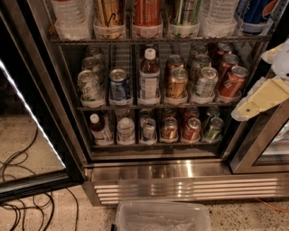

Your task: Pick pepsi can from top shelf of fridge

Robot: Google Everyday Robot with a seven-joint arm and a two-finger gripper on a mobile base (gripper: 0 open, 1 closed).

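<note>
The fridge (180, 187) stands open, with three wire racks of drinks. The top shelf (158, 40) carries bottles and cans in a row, cut off by the frame's top edge. The pepsi can (255, 11), deep blue with a red-white-blue logo, stands at the far right end of that shelf; only its lower part shows. My gripper (253, 106), cream and white, comes in from the right edge. It is in front of the fridge's right door frame, level with the middle rack, below and slightly right of the pepsi can, and holds nothing I can see.
The glass door (27, 117) hangs open at the left. The middle rack holds a blue-and-silver can (119, 85), a bottle (149, 79) and several other cans. A clear plastic bin (162, 216) sits on the floor in front. Cables (18, 185) lie at the left.
</note>
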